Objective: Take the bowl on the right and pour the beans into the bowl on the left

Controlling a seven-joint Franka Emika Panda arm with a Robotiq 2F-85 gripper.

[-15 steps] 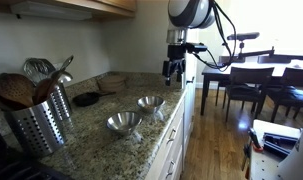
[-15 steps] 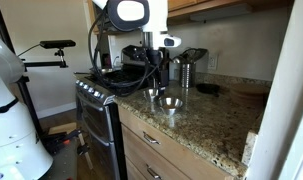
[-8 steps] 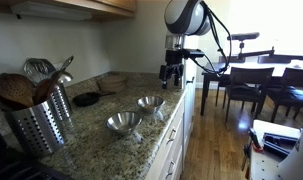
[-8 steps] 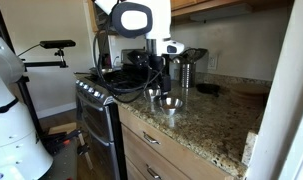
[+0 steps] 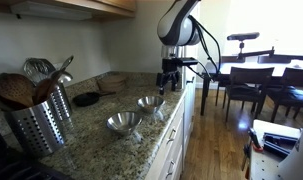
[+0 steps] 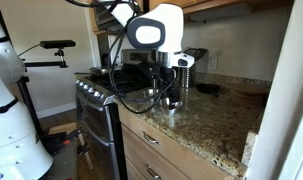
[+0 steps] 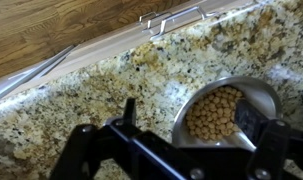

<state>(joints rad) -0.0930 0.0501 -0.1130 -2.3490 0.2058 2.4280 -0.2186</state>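
Having dropped lower, the gripper [image 5: 169, 87] hangs wide open, empty, above the bean bowl [image 7: 258, 99].

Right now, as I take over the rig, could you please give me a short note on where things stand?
The end effector is open and empty, hovering low over the counter by the bean bowl.
The bean bowl sits upright on the granite counter with the beans inside; nothing grips it.
The second bowl stands on the counter a little apart; its contents are too small to tell.
Done: nothing grasped, nothing poured.
Left: close on the bean bowl's rim, lift it, carry it over the second bowl and tip the beans in.
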